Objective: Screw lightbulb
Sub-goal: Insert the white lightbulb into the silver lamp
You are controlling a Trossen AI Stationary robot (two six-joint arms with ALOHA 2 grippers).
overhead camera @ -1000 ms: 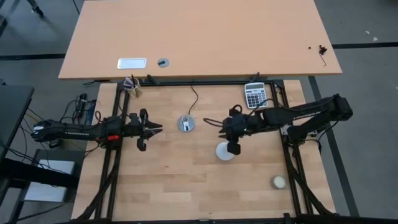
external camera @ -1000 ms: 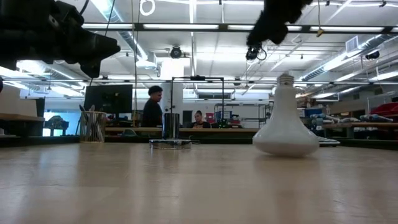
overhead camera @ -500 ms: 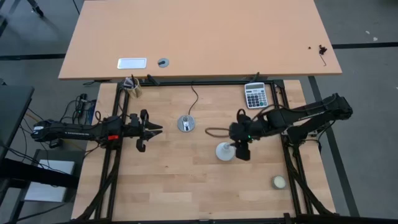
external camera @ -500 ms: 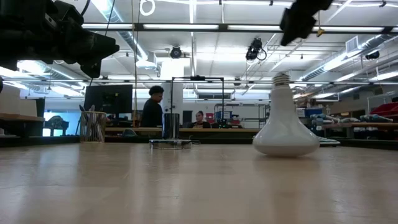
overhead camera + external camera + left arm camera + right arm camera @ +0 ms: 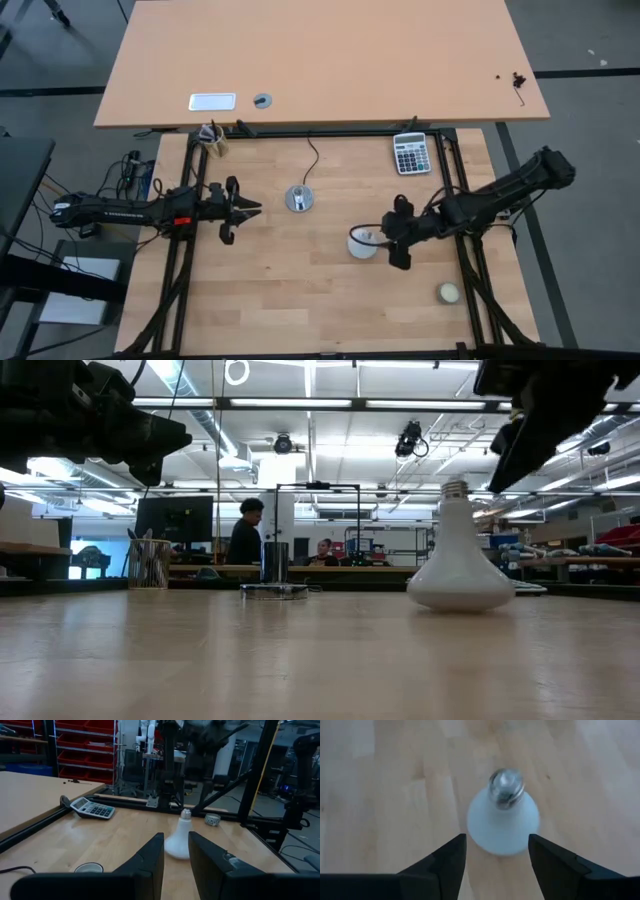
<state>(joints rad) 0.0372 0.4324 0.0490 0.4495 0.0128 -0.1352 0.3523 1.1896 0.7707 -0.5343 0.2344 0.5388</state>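
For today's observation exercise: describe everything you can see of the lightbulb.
The lightbulb is matt white, with a wide rounded dome narrowing like a cone to a ribbed grey metal screw base. It stands upright on its dome on the wooden table, base pointing up, right of the socket. Nothing grips it: the right gripper, jaws open, hangs just beside and above it. Only the table touches it.

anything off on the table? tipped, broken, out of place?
Nothing broken or spilled. One quirk: the lightbulb stands dome-down on the table with its screw base pointing up, apart from the socket disc. The open right gripper hangs just beside it; the left gripper waits at the left.
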